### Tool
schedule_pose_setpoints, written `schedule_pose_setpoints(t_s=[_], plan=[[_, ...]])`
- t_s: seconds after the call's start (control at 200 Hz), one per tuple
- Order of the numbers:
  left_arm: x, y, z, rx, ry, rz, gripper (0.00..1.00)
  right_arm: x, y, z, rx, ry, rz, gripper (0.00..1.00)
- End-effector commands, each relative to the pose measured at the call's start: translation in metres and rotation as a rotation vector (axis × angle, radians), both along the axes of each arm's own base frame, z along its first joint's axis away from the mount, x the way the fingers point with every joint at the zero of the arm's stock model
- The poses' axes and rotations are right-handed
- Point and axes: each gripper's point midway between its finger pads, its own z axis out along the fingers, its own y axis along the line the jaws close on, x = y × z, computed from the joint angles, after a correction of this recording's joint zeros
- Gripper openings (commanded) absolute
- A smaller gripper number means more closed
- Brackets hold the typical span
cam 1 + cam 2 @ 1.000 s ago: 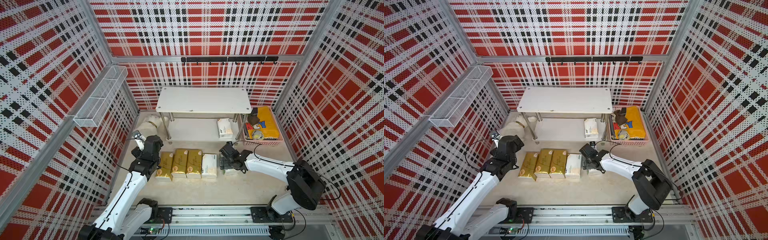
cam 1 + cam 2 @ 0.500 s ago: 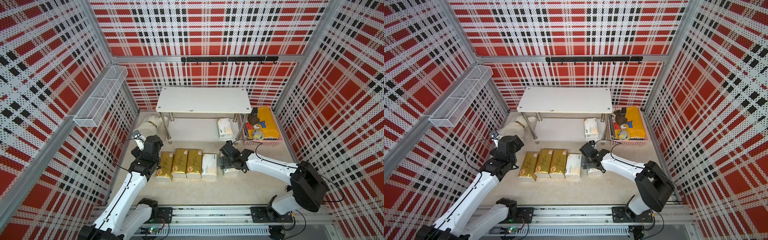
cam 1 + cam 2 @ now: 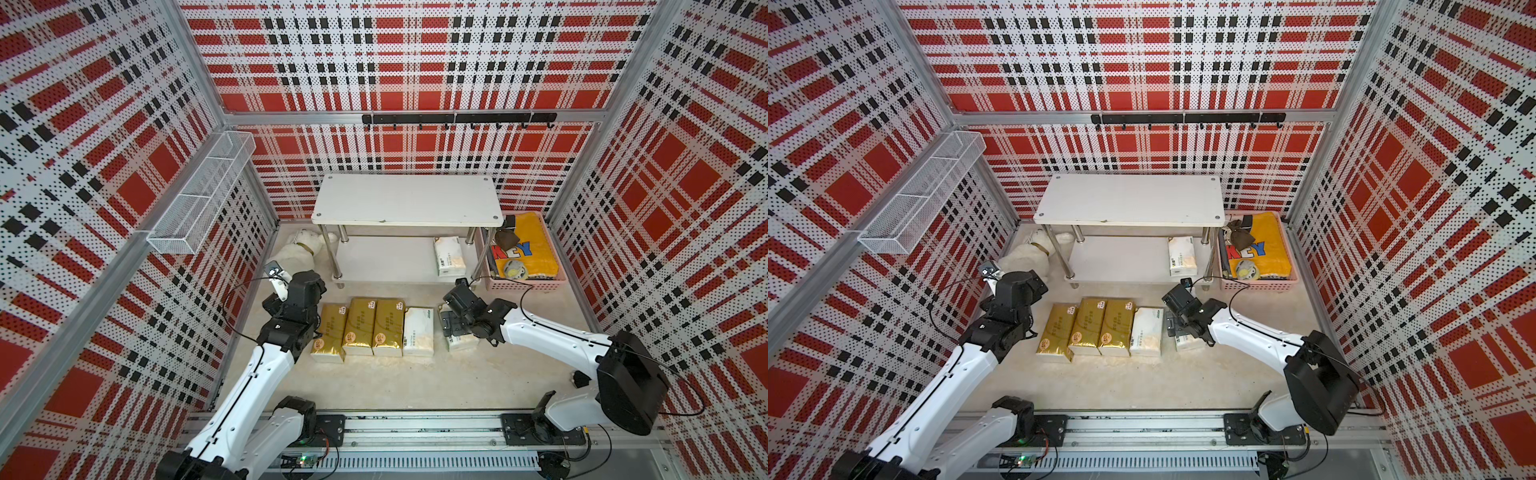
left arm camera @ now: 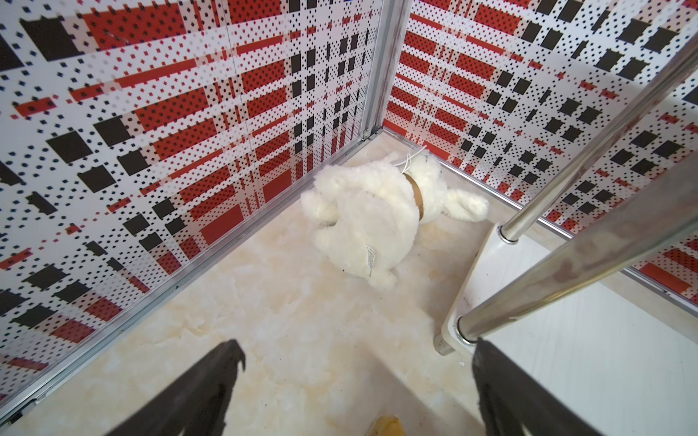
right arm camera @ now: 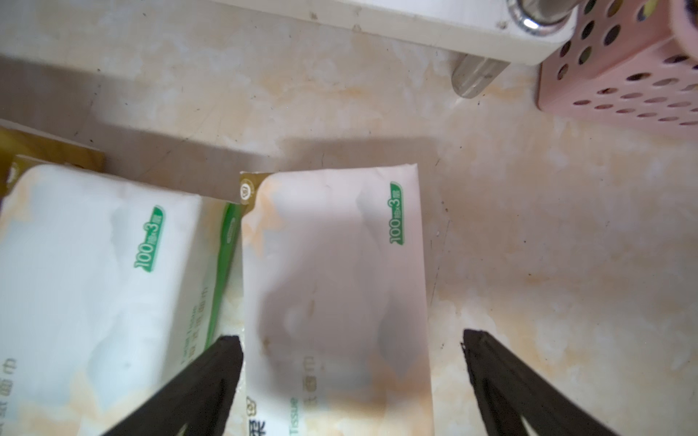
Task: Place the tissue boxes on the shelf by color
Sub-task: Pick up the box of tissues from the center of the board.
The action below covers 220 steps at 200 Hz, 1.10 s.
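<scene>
The right fingers [image 5: 204, 385] stand spread astride a white tissue pack [image 5: 332, 283] on the bench [image 5: 528, 226]; the left fingers [image 4: 196, 389] gape empty near the white plush toy [image 4: 370, 211].

The space is enclosed on three sides by perforated wall panels [image 3: 104, 124] printed in a red, black and white plaid, joined at the corners by aluminium posts [image 3: 195, 62]. A black hook rail [image 3: 457, 118] is fixed across the back wall, and a white wire mesh basket [image 3: 199, 195] is mounted on a side wall. The floor [image 3: 415, 382] is finished in pale cream marbling and evenly lit.
</scene>
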Motion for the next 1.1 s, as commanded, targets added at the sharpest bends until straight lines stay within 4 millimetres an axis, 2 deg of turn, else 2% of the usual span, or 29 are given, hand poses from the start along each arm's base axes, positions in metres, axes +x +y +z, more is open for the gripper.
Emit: schedule_pose_setpoints(t_s=[0.0,0.12,0.291,0.556,0.812,1.097], plan=[[-0.001,-0.002,0.0,0.001,-0.004,-0.008,1.0,-0.001,-0.005,0.001,-0.013,-0.002,0.005,1.0],[-0.002,-0.001,0.0,0.001,-0.003,-0.008,1.0,-0.002,0.0,-0.007,0.012,-0.005,0.041,1.0],[-0.002,-0.002,-0.001,0.003,0.0,-0.012,1.0,-0.001,-0.004,-0.011,-0.002,-0.023,0.068,1.0],[-0.002,-0.002,-0.002,0.002,0.002,-0.009,1.0,-0.002,0.004,-0.02,0.086,-0.011,0.106,1.0],[-0.003,-0.001,-0.001,0.002,-0.003,-0.003,1.0,0.003,0.009,-0.007,0.12,-0.051,0.111,1.0],[-0.002,-0.001,-0.002,0.001,-0.003,0.0,1.0,-0.001,0.005,-0.029,0.084,-0.001,0.107,1.0]])
